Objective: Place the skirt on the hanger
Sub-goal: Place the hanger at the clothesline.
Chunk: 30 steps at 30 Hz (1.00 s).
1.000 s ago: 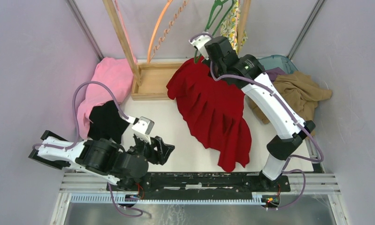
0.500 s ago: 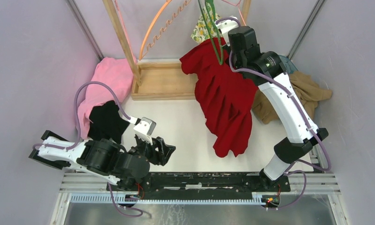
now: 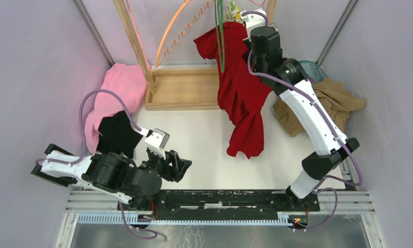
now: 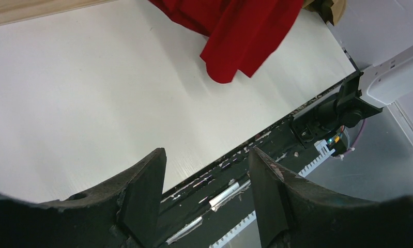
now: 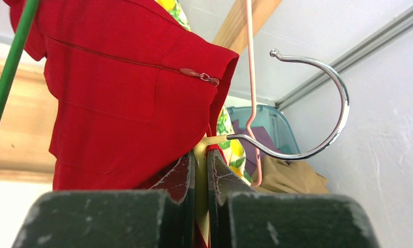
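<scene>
A cloth [image 5: 229,149], cream with lemons and green leaves, shows as a strip behind the red skirt [image 5: 132,103]; a corner of the cloth [image 3: 234,11] peeks out at the rack top. The thin pink hanger [image 5: 250,77] hangs beside it, touched by neither gripper. My right gripper [image 5: 200,165] is shut on the neck of a pale yellow hanger with a chrome hook [image 5: 323,98], held high at the back. The red skirt [image 3: 243,98] dangles from it. My left gripper [image 4: 207,155] is open and empty, well above the table's near edge [image 3: 181,165].
A green hanger [image 3: 220,36] and an orange hanger [image 3: 168,36] hang on the wooden rack, whose base [image 3: 181,90] sits at the back. Pink cloth [image 3: 116,88] and black cloth [image 3: 116,134] lie left. A tan garment [image 3: 333,101] and a teal bin [image 5: 266,119] are on the right.
The right arm has raised the red skirt on its hanger toward the rack top, so it now hangs narrower and mostly off the table. The left arm has stayed put.
</scene>
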Motion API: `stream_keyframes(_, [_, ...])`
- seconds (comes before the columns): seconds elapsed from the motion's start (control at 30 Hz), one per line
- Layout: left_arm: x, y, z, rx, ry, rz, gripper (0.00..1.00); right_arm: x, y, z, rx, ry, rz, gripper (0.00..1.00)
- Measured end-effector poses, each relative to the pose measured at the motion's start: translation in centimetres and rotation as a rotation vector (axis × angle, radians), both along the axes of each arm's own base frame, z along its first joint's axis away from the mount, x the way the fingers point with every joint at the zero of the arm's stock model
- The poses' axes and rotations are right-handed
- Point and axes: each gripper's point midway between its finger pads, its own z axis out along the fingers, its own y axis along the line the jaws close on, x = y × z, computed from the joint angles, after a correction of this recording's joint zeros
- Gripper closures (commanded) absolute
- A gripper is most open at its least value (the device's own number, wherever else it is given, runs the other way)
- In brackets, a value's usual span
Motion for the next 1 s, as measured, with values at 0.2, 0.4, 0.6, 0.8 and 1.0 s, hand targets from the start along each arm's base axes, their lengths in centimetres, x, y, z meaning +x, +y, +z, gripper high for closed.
stream_keyframes(0.2, [0.1,0.4,0.1,-0.006,0.001,0.000,0.34,0.7,1.5,0.9,0.082,-0.046,0.045,0.99])
stream_keyframes(0.4, [0.2,0.9,0.2,-0.010,0.002,0.001,0.34,1.9,2.3,0.8,0.099,-0.053,0.041,0.99])
stream_keyframes(0.6, [0.3,1.0,0.2,-0.009,0.002,0.001,0.34,3.8,2.8,2.0,0.108,-0.091,-0.004,0.99])
stream_keyframes(0.8, [0.3,1.1,0.3,-0.016,0.002,-0.002,0.34,5.0,3.2,3.6,0.130,-0.158,-0.017,0.99])
stream_keyframes(1.0, [0.4,1.7,0.3,-0.052,0.010,-0.002,0.34,6.1,4.5,4.3,0.128,-0.226,0.041,0.99])
